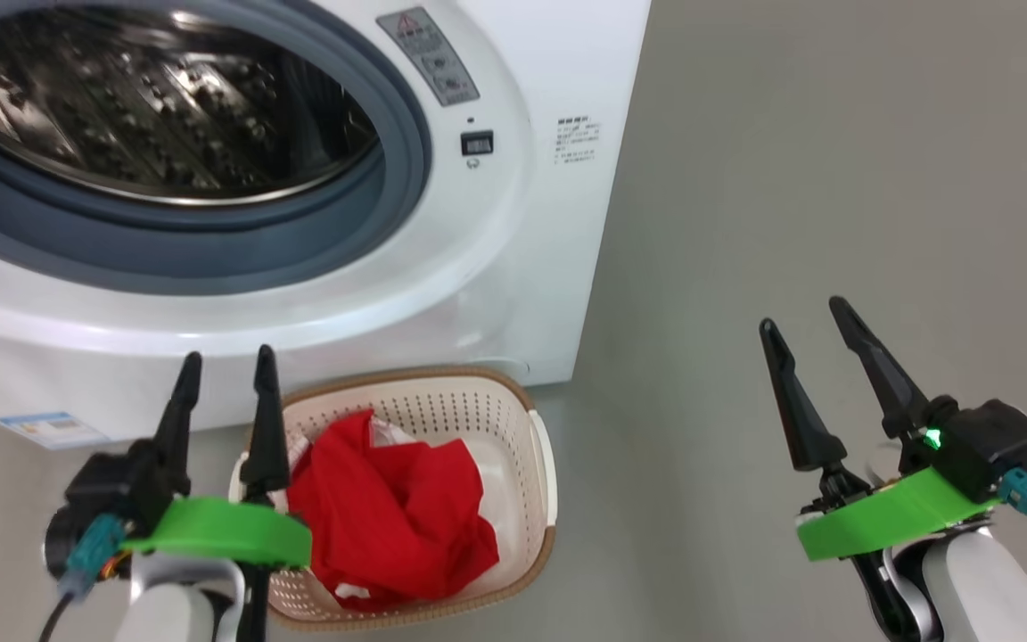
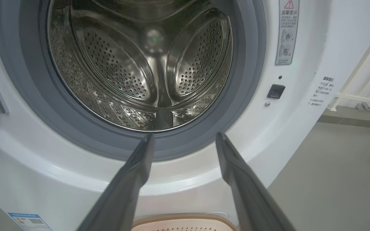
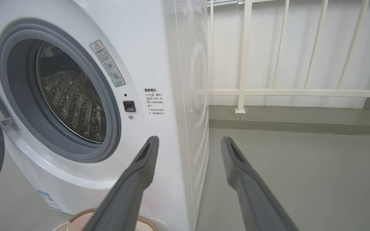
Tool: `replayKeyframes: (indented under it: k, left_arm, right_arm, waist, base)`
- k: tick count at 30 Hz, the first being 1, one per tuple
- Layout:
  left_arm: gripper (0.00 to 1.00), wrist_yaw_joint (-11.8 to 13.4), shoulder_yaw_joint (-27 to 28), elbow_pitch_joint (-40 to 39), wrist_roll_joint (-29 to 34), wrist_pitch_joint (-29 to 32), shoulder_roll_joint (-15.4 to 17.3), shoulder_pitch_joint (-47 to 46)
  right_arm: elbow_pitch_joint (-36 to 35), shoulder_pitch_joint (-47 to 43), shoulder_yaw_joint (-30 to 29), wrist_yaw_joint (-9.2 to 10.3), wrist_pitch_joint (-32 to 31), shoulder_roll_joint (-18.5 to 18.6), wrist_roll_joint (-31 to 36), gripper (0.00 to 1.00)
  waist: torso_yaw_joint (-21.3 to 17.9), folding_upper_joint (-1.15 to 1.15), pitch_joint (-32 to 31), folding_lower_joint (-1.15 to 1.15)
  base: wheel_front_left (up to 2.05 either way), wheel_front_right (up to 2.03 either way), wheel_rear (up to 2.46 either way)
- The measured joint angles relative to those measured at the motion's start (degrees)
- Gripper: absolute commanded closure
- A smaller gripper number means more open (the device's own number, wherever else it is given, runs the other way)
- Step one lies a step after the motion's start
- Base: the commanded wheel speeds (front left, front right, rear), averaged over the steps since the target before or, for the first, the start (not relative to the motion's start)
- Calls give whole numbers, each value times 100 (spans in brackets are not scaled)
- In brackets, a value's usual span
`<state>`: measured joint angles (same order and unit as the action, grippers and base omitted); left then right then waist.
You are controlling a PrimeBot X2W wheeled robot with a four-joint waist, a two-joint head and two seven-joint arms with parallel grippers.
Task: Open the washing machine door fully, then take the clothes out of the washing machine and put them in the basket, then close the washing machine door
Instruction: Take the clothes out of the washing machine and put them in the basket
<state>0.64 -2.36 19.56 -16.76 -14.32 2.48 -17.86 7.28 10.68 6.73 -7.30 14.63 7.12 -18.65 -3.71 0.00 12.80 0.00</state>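
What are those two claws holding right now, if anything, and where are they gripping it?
Nothing. The left gripper and right gripper both stand open and empty; the clothes lie loose in the basket.

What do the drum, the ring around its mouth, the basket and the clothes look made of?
The drum: looks like polished steel, mirror-bright and punched with holes. The ring: probably rubber, matte grey-blue, no shine. The basket: likely moulded plastic, cream, perforated, with a brown woven-look rim. The clothes: soft red fabric, crumpled in folds; fibre unclear.
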Motion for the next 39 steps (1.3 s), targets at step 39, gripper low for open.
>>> replayKeyframes:
  k: [39]
  left_arm:
    - [0,-65,563,-1610,591,-24,13,2029]
  right_arm:
    - [63,-943,-283,0,0,-42,204,0]
  waist:
    - [-179,0,-1417,0]
  base:
    - [0,0,0]
